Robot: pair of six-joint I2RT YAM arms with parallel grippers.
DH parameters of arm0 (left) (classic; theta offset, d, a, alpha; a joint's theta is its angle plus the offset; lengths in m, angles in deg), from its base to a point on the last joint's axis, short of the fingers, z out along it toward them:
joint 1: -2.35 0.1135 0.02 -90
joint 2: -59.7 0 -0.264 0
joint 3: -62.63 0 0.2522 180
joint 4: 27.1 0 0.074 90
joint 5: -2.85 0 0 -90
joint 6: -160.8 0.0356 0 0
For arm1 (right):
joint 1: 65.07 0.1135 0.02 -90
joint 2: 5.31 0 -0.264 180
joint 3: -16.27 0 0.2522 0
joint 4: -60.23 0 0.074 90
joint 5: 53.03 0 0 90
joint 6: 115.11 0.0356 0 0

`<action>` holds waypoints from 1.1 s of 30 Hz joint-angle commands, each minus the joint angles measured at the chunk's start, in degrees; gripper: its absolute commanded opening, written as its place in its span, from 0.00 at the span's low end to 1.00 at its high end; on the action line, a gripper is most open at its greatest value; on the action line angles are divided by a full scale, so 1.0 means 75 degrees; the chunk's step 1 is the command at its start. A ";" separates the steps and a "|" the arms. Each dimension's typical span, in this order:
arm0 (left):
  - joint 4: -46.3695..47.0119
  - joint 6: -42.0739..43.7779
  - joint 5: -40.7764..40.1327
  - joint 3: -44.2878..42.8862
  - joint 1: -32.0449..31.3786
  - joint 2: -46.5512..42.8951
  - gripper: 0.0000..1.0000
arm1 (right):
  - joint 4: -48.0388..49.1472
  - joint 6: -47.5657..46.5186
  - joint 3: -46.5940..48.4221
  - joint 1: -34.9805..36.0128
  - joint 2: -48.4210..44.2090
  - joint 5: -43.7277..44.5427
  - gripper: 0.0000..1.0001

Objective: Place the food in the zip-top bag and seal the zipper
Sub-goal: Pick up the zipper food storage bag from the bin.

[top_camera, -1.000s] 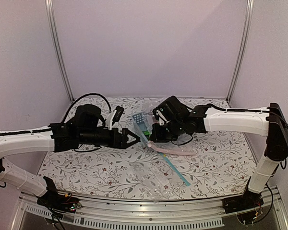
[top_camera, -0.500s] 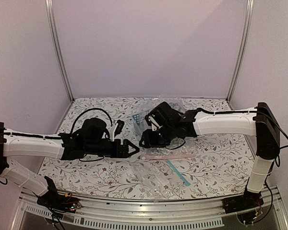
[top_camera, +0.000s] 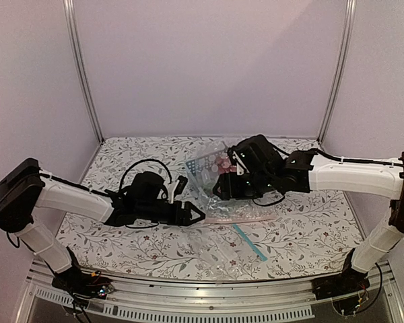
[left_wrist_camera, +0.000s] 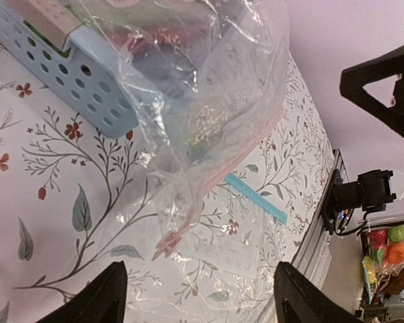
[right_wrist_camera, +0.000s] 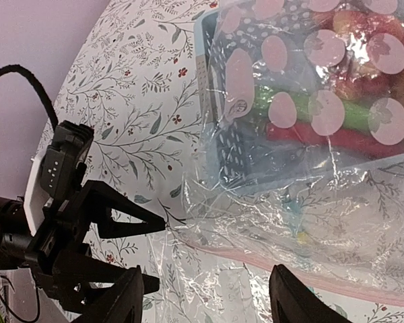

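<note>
Well, the left hand point(top_camera: 196, 214) and right hand point(right_wrist_camera: 209, 296) both hang released, grasping nothing, mid-bench; the zip-top bag point(left_wrist_camera: 209, 101) drapes over a blue basket point(left_wrist_camera: 74, 74) holding the food point(right_wrist_camera: 350, 116), nearer the far edge.

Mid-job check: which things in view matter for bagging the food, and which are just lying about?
Part of the job:
- pink-zipper bag
- pink zipper
- red-yellow fruits
- green vegetable
- red chili

Lying about:
- teal-strip bag
- blue basket, which only holds the food
</note>
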 commanded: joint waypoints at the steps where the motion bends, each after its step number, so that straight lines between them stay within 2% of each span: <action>1: 0.0807 0.0056 0.0449 -0.0279 0.0280 0.0404 0.74 | -0.0249 0.0089 -0.0337 0.0037 -0.0539 0.0640 0.65; 19: 0.0886 0.0090 0.1345 -0.0986 0.0749 0.1614 0.61 | -0.0431 0.0008 -0.0452 0.0043 -0.1205 0.0851 0.67; 26: 0.0928 0.0007 0.1511 -0.1096 0.0747 0.1838 0.50 | -0.0474 0.0008 -0.0468 0.0044 -0.1220 0.0882 0.68; 33: 0.0928 -0.0102 0.1679 -0.1147 0.0745 0.1792 0.35 | -0.0496 0.0008 -0.0555 0.0041 -0.1309 0.0996 0.68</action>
